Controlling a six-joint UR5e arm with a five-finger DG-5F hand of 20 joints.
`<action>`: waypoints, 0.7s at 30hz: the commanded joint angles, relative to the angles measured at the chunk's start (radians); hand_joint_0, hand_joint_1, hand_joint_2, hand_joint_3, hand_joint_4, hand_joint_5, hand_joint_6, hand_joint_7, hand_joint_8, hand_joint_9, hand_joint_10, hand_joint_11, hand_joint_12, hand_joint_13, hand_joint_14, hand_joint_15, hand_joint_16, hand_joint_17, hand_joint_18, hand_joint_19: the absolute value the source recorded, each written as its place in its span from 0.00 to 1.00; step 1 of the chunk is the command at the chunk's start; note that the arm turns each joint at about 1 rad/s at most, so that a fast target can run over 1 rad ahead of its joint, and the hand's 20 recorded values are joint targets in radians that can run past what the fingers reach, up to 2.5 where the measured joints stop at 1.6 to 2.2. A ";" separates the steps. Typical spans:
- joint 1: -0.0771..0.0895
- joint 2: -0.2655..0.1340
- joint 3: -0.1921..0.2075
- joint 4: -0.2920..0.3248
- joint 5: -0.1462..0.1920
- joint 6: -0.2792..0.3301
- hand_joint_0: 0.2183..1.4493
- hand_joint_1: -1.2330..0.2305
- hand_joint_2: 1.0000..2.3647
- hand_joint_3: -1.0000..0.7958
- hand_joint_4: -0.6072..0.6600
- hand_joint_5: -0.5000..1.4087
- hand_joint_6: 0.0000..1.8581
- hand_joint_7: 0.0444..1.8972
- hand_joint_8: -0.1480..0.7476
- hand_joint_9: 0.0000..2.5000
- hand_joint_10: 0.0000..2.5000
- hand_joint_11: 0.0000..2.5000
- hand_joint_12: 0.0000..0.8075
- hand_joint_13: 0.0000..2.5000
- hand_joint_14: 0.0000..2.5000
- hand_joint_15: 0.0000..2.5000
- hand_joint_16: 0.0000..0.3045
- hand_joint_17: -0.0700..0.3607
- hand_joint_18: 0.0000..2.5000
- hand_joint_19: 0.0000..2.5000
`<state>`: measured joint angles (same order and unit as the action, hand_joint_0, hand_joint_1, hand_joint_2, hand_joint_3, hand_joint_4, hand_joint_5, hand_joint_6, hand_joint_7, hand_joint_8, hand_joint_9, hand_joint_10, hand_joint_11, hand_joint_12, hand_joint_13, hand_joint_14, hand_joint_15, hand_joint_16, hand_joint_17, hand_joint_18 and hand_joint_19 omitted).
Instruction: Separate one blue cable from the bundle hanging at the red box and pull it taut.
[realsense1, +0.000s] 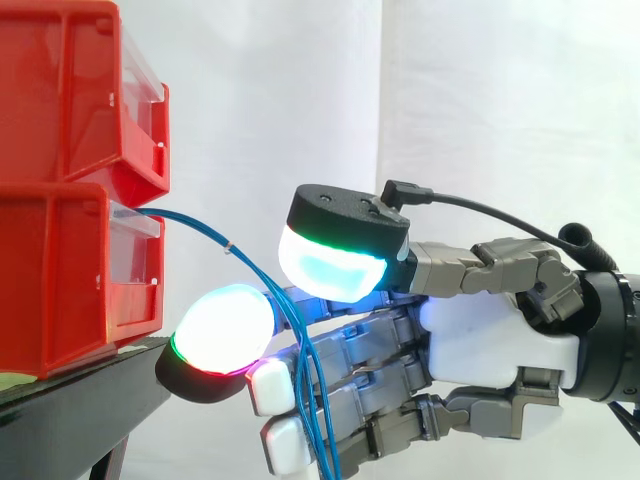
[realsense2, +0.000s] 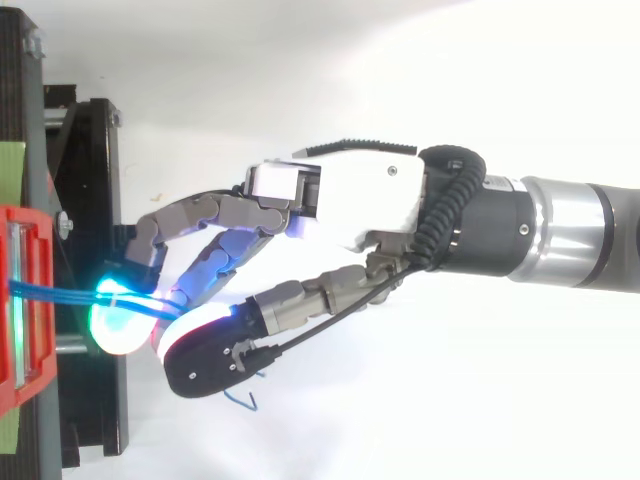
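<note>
A bundle of thin blue cables (realsense1: 262, 272) comes out of the lower red bin (realsense1: 60, 280) and arcs down to the right. In the top view the cables (realsense2: 70, 295) run from the red bin (realsense2: 25, 300) toward the glowing pads. My hand (realsense1: 490, 340) reaches in from the right, with its fingers pointing toward the bins. The bundle hangs down through the gap between a cyan-green glowing fingertip (realsense1: 335, 265) above and a white-red glowing fingertip (realsense1: 225, 335) below. These two pads stand apart, and the cables run past the other fingers (realsense1: 350, 400). The hand is open.
Two red bins are stacked, the upper red bin (realsense1: 70, 90) on the lower one, on a black stand (realsense1: 90, 400) at the left. A white curtain hangs behind. A loose blue cable end (realsense2: 240, 400) shows below the hand in the top view.
</note>
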<state>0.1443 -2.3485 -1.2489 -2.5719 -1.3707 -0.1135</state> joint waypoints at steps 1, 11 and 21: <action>0.000 0.000 -0.001 -0.001 -0.005 0.000 0.38 0.48 0.01 0.37 0.67 0.18 0.27 0.49 0.52 0.37 0.01 0.22 0.50 0.37 0.01 0.20 0.14 0.38 0.29 0.15; -0.002 0.000 0.000 -0.001 -0.005 -0.002 0.37 0.50 0.01 0.36 0.69 0.18 0.27 0.49 0.53 0.37 0.01 0.22 0.51 0.37 0.01 0.20 0.14 0.39 0.29 0.16; -0.005 0.000 0.000 -0.001 -0.019 -0.002 0.36 0.52 0.01 0.34 0.70 0.19 0.27 0.50 0.54 0.40 0.01 0.22 0.52 0.39 0.01 0.20 0.14 0.39 0.30 0.16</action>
<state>0.1399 -2.3485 -1.2490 -2.5725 -1.3819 -0.1150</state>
